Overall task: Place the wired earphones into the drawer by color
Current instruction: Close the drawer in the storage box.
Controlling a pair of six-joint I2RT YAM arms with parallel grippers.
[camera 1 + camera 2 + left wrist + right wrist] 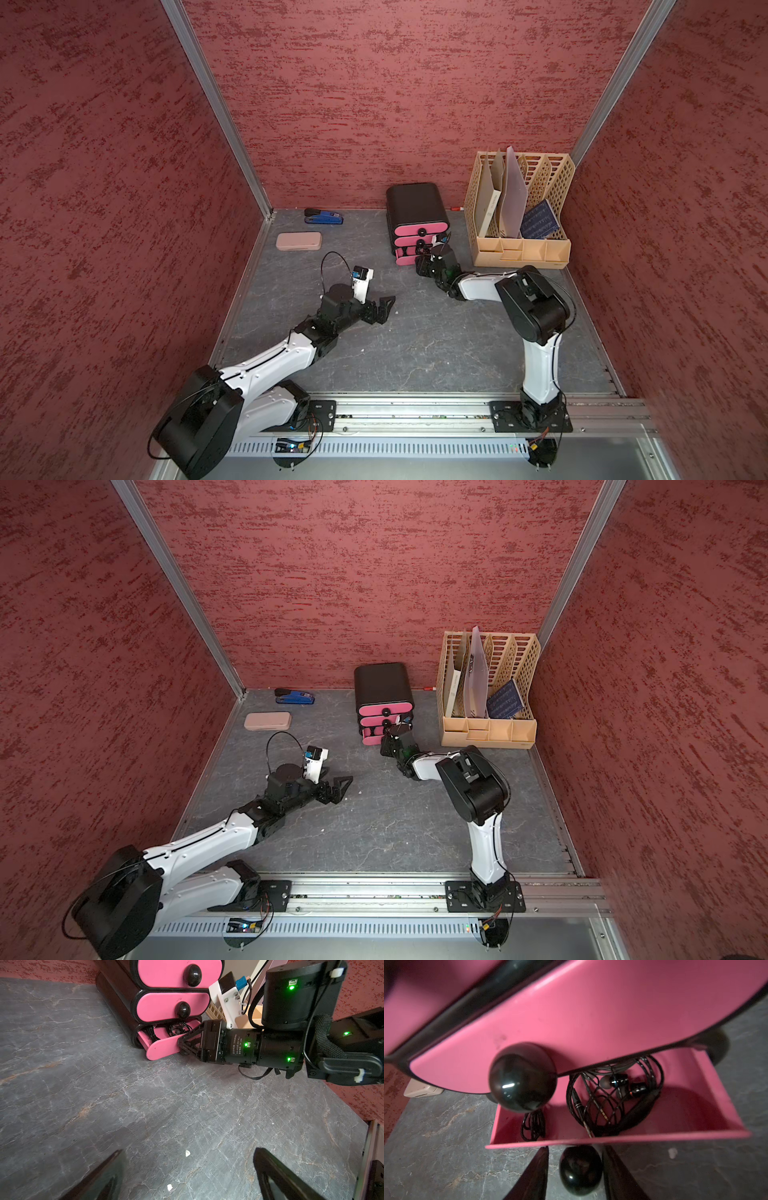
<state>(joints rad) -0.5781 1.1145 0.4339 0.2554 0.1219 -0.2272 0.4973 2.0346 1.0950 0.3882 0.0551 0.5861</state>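
Note:
The black drawer unit [415,208] [382,683] with three pink fronts stands at the back. Its bottom drawer [695,1105] [164,1049] is pulled partly out. Inside lie black wired earphones: a loose coil with earbuds and plug [612,1101] [178,1029] and a tighter bundle [532,1126] [150,1033]. My right gripper [574,1148] [184,1047] [422,253] is closed around that drawer's black knob [580,1172], a finger on each side. My left gripper [189,1150] [386,309] [343,787] hovers wide open and empty over the floor, left of the drawers. No other earphones show.
A beige file rack [519,249] with folders stands right of the drawers. A pink case [298,241] and a blue stapler [324,217] lie at the back left. Small white scraps [187,1153] dot the grey floor by the left gripper.

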